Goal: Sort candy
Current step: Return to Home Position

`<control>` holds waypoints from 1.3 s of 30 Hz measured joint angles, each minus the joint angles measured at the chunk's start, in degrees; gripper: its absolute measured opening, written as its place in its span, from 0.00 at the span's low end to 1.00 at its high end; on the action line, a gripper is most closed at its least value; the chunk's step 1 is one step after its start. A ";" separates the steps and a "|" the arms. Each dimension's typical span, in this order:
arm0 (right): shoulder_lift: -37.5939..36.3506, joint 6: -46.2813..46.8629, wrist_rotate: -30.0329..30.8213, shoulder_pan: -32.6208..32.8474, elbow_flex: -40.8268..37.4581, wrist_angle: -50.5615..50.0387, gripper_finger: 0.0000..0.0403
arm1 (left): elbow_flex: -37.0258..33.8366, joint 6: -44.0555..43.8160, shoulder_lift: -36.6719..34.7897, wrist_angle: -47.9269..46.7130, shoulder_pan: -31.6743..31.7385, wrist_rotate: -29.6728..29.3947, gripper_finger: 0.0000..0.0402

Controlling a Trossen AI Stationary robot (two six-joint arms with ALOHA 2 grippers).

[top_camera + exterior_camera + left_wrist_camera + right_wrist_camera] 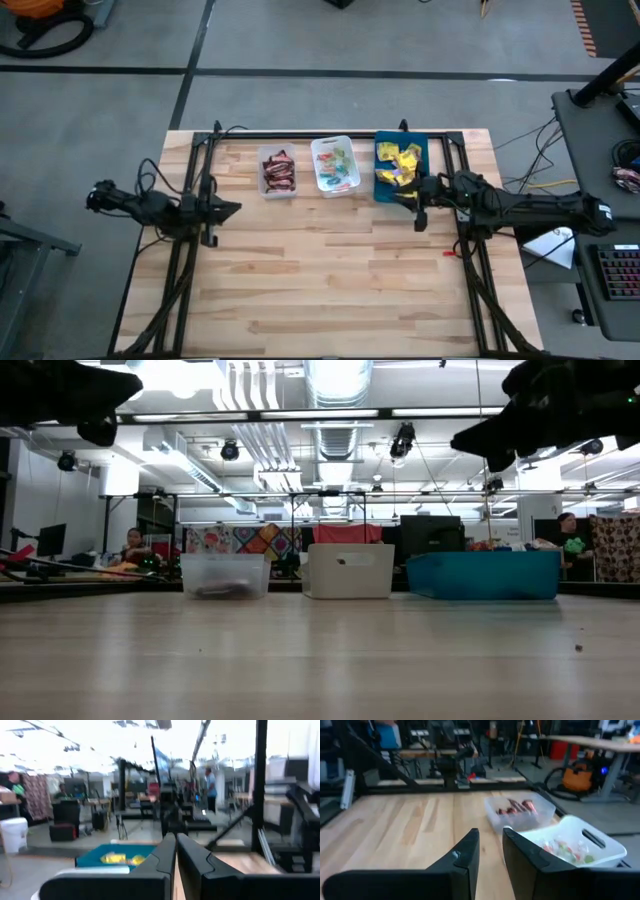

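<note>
Wooden table with candy, workshop beyond

In the low view, opaque walls of the white bin and blue tray hide their contents; candy in the clear tray is a dark smear. Overhead, the right hand covers one corner of the blue tray.

Bright ceiling strip lights overhead; glare whitens the left wrist view's upper half. Light on the table even, shadows faint, probably diffuse.
</note>
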 joint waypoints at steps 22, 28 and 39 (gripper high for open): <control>-4.65 -2.01 -6.45 0.01 -5.59 4.53 0.19 | -0.20 0.00 -0.98 -9.79 11.82 12.00 0.00; -8.86 -3.49 -7.03 0.00 -8.66 4.45 0.16 | -6.02 0.90 -0.98 -3.55 11.79 11.44 0.00; -12.38 -4.88 -8.53 0.00 -12.57 4.39 0.15 | -5.89 -13.15 1.11 -4.80 11.86 -1.23 0.00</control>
